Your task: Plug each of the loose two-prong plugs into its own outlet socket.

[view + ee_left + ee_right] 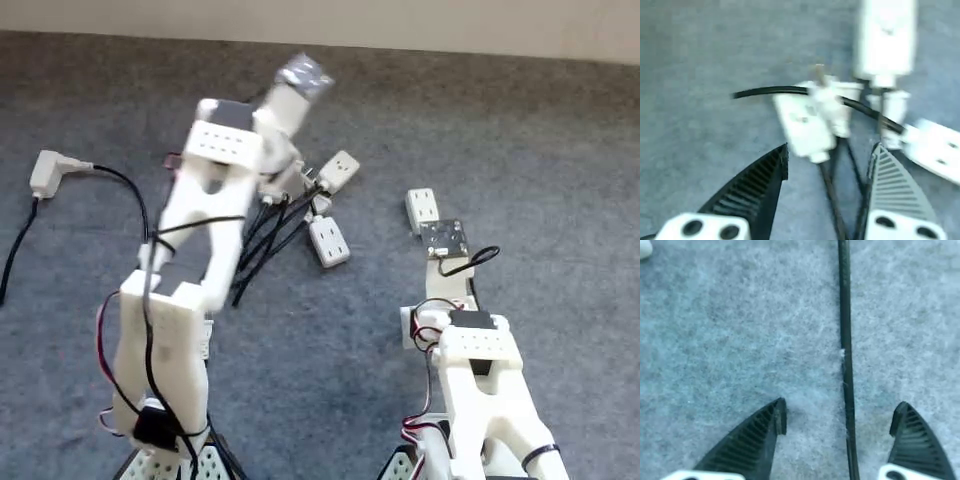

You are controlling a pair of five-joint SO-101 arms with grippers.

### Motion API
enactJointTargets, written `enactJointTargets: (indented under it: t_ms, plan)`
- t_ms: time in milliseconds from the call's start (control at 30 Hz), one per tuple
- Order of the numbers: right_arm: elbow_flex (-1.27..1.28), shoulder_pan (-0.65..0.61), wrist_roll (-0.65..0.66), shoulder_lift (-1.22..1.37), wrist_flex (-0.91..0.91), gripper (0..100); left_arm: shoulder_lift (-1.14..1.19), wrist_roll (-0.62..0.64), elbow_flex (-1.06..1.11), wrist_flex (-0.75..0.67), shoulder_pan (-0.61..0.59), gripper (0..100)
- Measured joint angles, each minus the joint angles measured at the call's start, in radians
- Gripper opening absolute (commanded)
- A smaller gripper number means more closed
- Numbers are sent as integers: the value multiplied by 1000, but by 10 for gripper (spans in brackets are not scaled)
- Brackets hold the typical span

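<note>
The left jaws stand wide over a tangle of sockets (802, 125) and black cords (770, 91) far out on the bench (560, 150). One white block lies just beyond the tips and nothing is held. The wide spread reads as a setup for closing across a block or a plug body, though blur keeps me from telling plug from socket there. The right jaws are also spread wide and empty, low over the bench, with a cord (845, 315) running between them nearer one tip, so they seem placed to gather that lead. A lone socket (422, 208) lies just ahead of the right arm (480, 370). A plug (45, 172) sits well apart on the left arm's outer side, already in a socket, so one pair is done.
</note>
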Motion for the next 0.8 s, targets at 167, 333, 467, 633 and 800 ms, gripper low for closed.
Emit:
enactJointTargets:
  t_ms: [167, 333, 467, 633, 800]
  plan:
    - [0, 5, 0, 0, 0, 324, -21, -273, 0, 181, 104, 219]
    - [-32, 121, -38, 0, 44, 324, -60, -437, 0, 224, 106, 250]
    - [-103, 267, -137, 0, 98, 324, -60, -459, 6, 132, 110, 280]
    - [-140, 443, -224, 0, 106, 324, -60, -460, 6, 11, 129, 280]
    - [-153, 623, -287, 0, 92, 324, -60, -416, 6, -12, 172, 280]
